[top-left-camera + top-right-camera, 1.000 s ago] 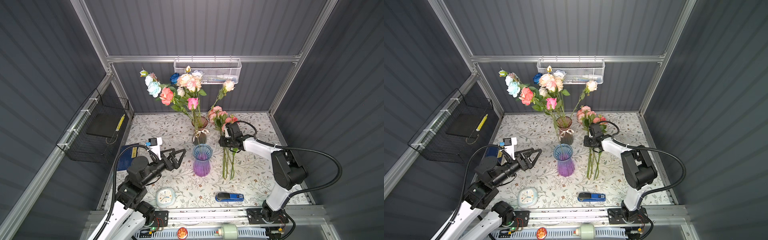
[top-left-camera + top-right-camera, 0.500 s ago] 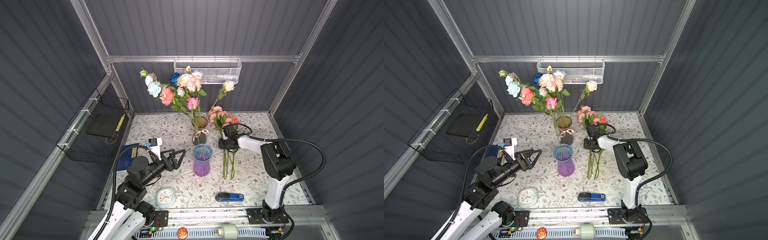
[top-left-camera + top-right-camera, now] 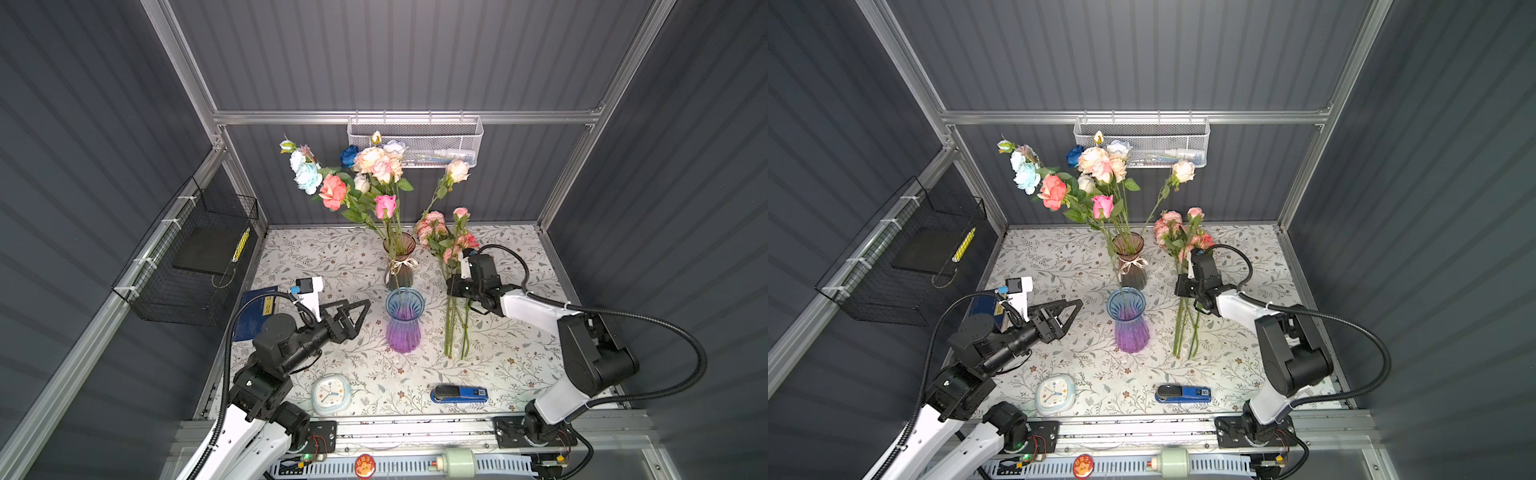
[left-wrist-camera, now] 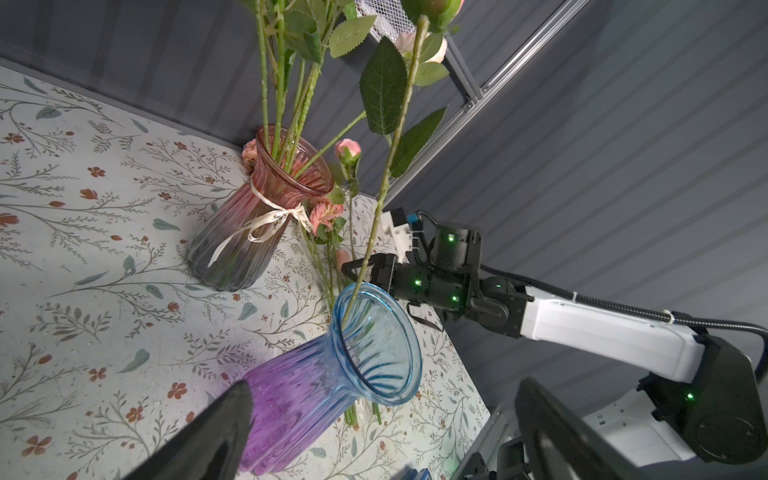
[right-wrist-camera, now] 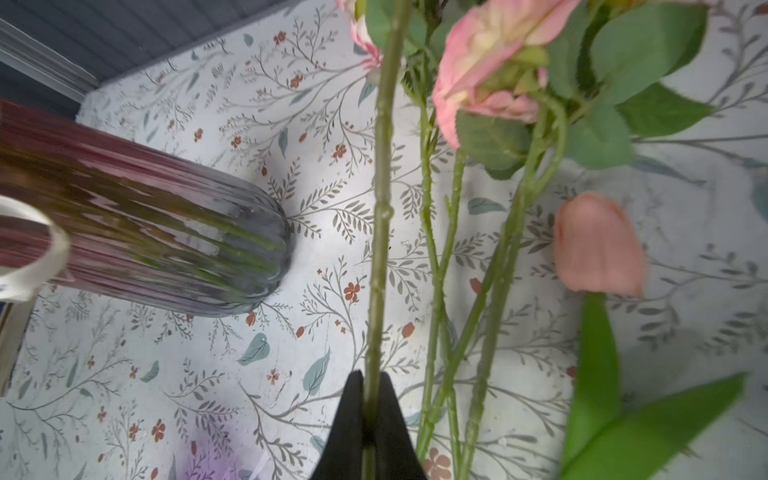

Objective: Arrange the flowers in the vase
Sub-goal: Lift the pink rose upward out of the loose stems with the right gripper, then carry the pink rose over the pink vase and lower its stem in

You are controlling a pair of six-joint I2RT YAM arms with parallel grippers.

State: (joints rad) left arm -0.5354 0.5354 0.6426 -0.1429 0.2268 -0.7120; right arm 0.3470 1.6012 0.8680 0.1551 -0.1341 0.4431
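Pink-bloomed flowers (image 3: 436, 232) bunched just beside the upright blue-to-purple glass vase (image 3: 403, 332), which holds one long-stemmed pink rose (image 3: 457, 170)

The right wrist view blurs and crops the pink vase (image 5: 158, 232) and loses the clamped stem's (image 5: 380, 208) bloom.
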